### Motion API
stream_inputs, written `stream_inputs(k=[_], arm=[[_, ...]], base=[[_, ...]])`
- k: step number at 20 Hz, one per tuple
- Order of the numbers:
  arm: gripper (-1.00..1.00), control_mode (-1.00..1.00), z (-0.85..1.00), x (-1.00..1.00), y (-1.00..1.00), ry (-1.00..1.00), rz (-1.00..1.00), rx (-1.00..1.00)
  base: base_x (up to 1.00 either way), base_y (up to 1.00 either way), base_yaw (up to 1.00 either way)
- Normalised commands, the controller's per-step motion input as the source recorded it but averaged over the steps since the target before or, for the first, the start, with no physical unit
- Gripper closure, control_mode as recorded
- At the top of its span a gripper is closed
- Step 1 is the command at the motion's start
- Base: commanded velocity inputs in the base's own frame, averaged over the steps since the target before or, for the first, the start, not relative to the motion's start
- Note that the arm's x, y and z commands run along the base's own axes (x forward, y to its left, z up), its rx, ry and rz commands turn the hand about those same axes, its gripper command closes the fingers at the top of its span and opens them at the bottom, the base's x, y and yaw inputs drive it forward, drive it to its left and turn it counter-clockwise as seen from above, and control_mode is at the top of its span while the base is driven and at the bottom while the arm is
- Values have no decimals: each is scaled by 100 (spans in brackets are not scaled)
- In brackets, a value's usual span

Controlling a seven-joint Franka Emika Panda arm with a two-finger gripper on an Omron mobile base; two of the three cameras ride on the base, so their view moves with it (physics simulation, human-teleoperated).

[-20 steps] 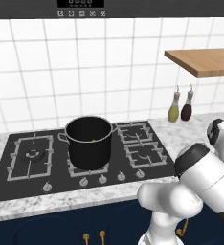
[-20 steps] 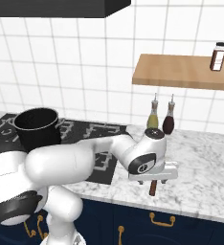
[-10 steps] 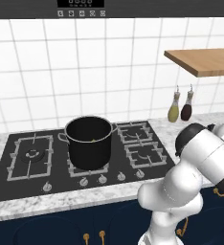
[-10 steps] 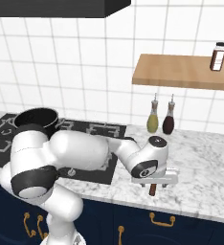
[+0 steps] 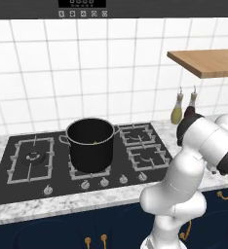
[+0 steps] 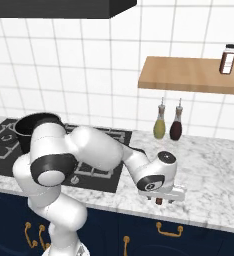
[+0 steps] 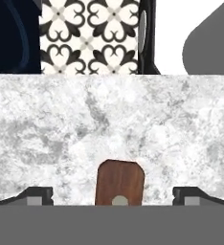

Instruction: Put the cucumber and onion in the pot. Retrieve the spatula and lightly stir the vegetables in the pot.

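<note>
On the left, the tall black stockpot (image 5: 91, 144) sits on the black gas hob (image 5: 33, 158). Right of it the white arm bends low over the grey marble bench (image 6: 214, 170), gripper (image 7: 113, 195) spread wide above a brown wooden handle end (image 7: 119, 182). Two oil bottles (image 6: 168, 122) stand at the far wall.

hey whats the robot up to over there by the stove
The arm has swung right of the cooktop, its open gripper low over the marble counter with a brown wooden handle, probably the spatula's, between the fingers, not gripped. The black pot sits on a cooktop burner with something yellowish-green inside.
</note>
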Motion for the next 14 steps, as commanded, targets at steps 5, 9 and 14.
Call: stream_inputs(k=[5, 9, 14], arm=[[100, -100, -49, 4, 19, 0, -23, 0], [100, -100, -47, 1, 13, 0, -21, 0], [100, -100, -30, 0, 16, 0, -18, -8]], base=[[0, 0, 0], [0, 0, 0], [0, 0, 0]])
